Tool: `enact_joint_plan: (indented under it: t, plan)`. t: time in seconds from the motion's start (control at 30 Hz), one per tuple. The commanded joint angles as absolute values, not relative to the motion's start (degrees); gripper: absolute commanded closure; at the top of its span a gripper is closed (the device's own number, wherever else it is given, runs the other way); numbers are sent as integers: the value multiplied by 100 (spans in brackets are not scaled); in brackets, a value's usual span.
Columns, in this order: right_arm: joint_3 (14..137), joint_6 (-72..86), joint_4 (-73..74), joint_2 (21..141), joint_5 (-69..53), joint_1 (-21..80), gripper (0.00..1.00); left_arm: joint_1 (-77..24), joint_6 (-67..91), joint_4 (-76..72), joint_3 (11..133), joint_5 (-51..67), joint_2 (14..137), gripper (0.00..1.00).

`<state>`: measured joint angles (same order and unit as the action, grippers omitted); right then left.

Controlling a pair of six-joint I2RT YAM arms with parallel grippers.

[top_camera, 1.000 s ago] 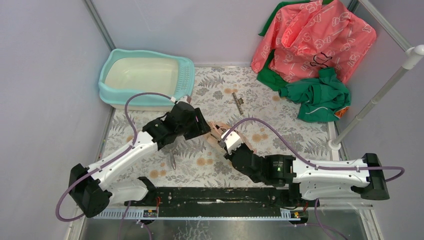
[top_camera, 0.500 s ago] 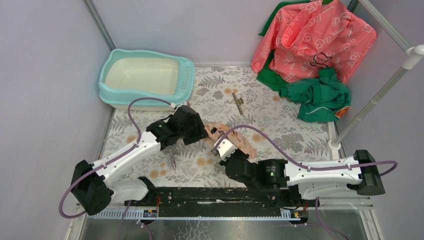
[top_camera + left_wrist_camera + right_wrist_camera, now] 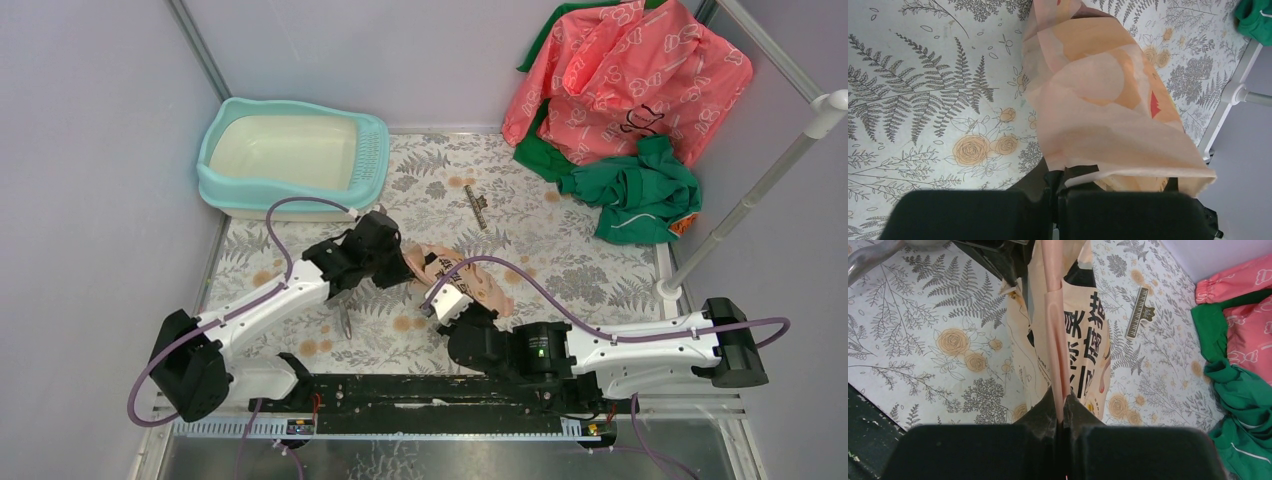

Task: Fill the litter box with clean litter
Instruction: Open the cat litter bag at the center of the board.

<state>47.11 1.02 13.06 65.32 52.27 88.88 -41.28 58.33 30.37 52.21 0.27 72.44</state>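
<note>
The turquoise litter box (image 3: 290, 155) with its cream inner pan stands at the far left of the mat, and its pan looks bare. No clean litter shows anywhere. A pink-orange printed bag (image 3: 470, 275) hangs between the two grippers at mid-table. My left gripper (image 3: 405, 262) is at the bag's left side; in the left wrist view the bag (image 3: 1098, 100) fills the middle and the left gripper (image 3: 1058, 182) is shut on its lower corner. My right gripper (image 3: 1060, 407) is shut on a folded pink edge of the bag (image 3: 1083, 335).
A small dark clip (image 3: 478, 207) lies on the fern-print mat behind the bag. A grey metal tool (image 3: 345, 320) lies under the left arm. Pink and green clothing (image 3: 625, 90) is heaped at the back right, and a white pole (image 3: 750, 200) stands at the right edge.
The left gripper has gone from open to shut at the bag's corner. The right arm has drawn back only slightly toward the near edge, and the bag is about where it was.
</note>
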Motion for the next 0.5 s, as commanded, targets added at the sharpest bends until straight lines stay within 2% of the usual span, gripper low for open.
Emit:
enact_joint_plan:
  t: [0.0,0.23,0.47]
  plan:
    - [4873,114,965,6289,5840,8956,100,-4190,5825,2724,5034,247,6970,100]
    - [4887,-418,654,5737,5760,8801,100,-4189,5713,2721,5593,456,6842,100]
    - [5093,-1036,366,5220,4776,7691,100,-4154,5311,2967,7109,786,7646,100]
